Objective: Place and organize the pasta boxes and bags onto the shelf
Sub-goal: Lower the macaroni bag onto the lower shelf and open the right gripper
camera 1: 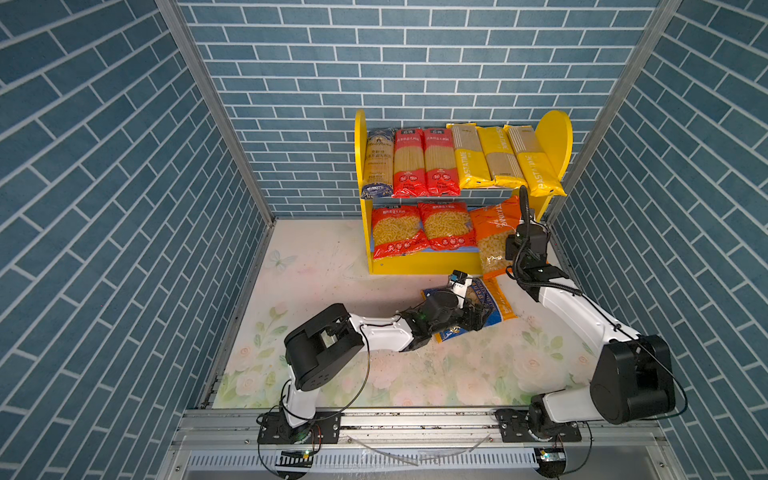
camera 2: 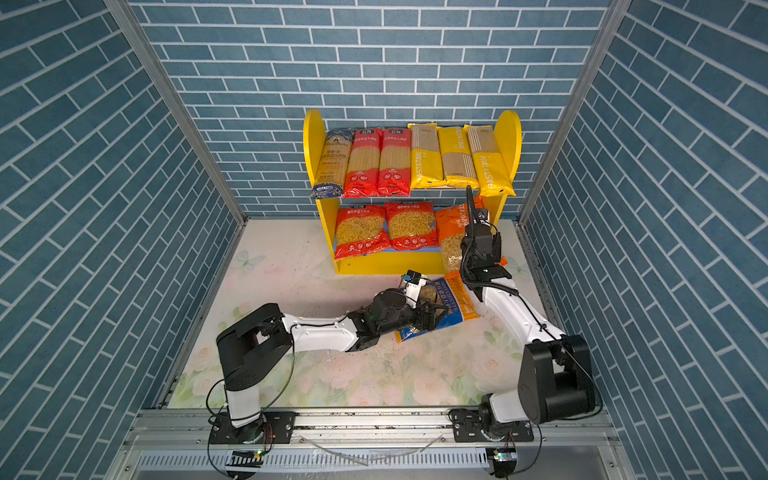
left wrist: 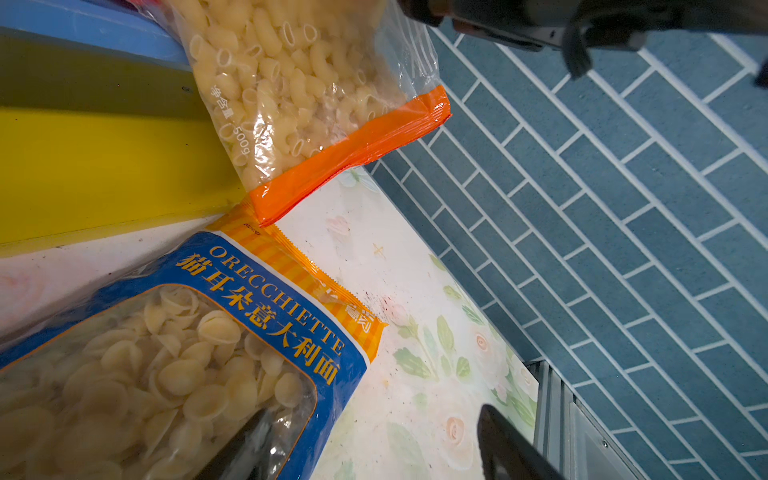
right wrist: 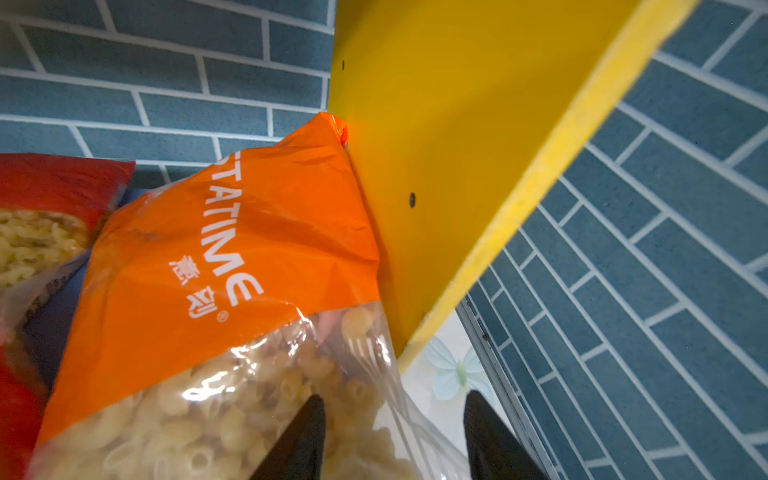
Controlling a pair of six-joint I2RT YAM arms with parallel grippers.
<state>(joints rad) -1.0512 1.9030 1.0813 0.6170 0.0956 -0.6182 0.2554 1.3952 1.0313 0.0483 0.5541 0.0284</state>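
Blue-and-yellow plastic orecchiette bag (left wrist: 166, 353): likely soft, slippery, loose-filled; best pinched at crimped seam.
Left gripper (left wrist: 376, 411): parted, empty.
Right gripper (right wrist: 395, 397): parted, empty.

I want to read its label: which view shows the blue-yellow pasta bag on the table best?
The left wrist view: the blue-yellow bag is close up, with "ORECCHIETTE" and the shell pasta clear. In both top views the left arm covers most of it. The right wrist view does not show it.
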